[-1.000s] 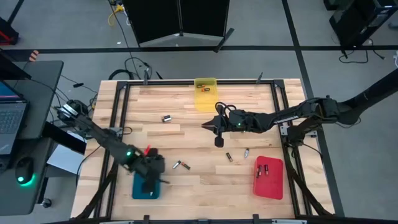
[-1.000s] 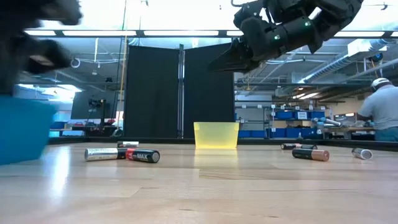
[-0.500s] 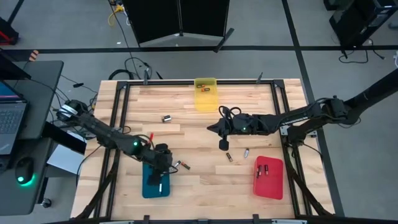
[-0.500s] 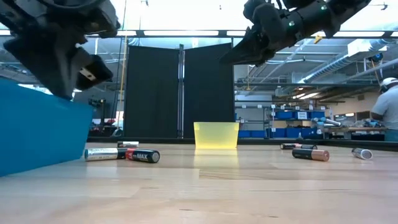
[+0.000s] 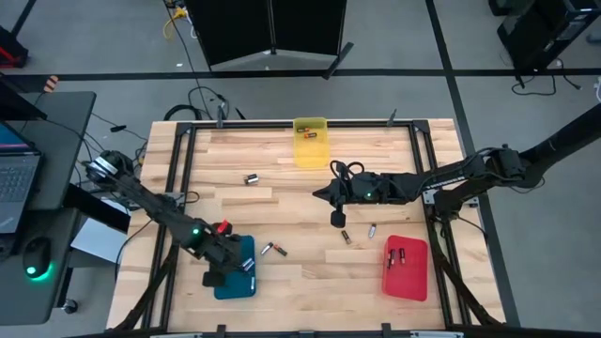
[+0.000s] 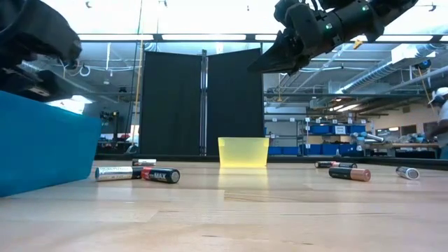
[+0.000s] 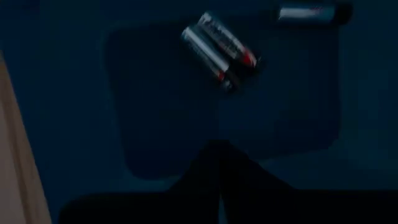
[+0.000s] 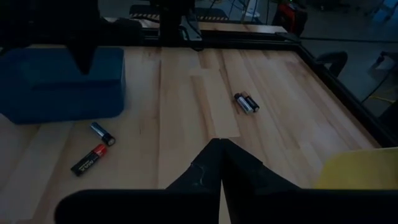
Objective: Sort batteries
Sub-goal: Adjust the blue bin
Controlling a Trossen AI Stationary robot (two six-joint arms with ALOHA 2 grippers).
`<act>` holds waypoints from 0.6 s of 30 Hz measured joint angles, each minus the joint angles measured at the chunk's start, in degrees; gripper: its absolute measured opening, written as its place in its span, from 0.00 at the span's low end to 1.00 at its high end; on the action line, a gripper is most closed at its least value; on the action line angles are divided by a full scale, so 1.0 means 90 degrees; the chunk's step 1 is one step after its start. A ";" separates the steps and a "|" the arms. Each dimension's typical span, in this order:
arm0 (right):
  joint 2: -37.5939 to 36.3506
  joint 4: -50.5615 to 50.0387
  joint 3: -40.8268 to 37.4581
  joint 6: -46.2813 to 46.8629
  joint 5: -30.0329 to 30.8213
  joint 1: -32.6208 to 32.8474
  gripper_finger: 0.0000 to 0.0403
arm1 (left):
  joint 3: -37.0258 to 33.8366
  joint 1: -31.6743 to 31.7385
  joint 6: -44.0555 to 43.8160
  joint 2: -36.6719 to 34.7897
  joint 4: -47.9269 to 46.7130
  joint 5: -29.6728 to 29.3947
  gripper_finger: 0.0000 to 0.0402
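My left gripper [image 5: 218,272] hangs shut over the blue tray [image 5: 240,268]; its wrist view looks down on the tray floor [image 7: 155,112], where two batteries [image 7: 219,50] lie side by side and a third [image 7: 311,12] lies farther off. My right gripper [image 5: 324,192] is shut and hovers high above the table's middle [image 6: 255,68], touching nothing. Loose batteries lie on the wood: a pair [image 5: 272,249] beside the blue tray, two side by side toward the far left, and two [image 5: 345,236] [image 5: 373,228] near the red tray [image 5: 406,268].
A yellow tray [image 5: 310,141] with batteries sits at the far edge, and the red tray at the near right holds two cells. A black frame rail [image 5: 178,160] borders the table. A person [image 6: 437,119] stands in the room beyond. Bare wood lies between the trays.
My left gripper swung toward the right and far side over the blue tray, then came back toward the near left. The blue tray slid a little to the right and turned slightly. My right gripper drifted slightly right and rose.
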 joint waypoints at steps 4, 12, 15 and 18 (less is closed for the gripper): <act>0.0000 0.0000 0.0000 0.0000 0.0000 0.0000 0.05 | 0.0012 -0.0116 -0.0267 -0.0133 -0.0368 -0.0024 0.01; 0.0002 -0.0002 0.0000 -0.0010 0.0000 0.0000 0.05 | 0.0024 -0.0361 -0.1079 -0.0849 -0.1100 -0.0308 0.01; 0.0002 -0.0011 0.0000 -0.0019 0.0000 0.0000 0.05 | 0.0027 -0.0471 -0.1319 -0.0985 -0.1434 -0.0317 0.01; 0.0002 -0.0015 0.0000 -0.0057 0.0000 0.0000 0.05 | 0.0027 -0.0565 -0.1424 -0.0989 -0.1649 -0.0317 0.01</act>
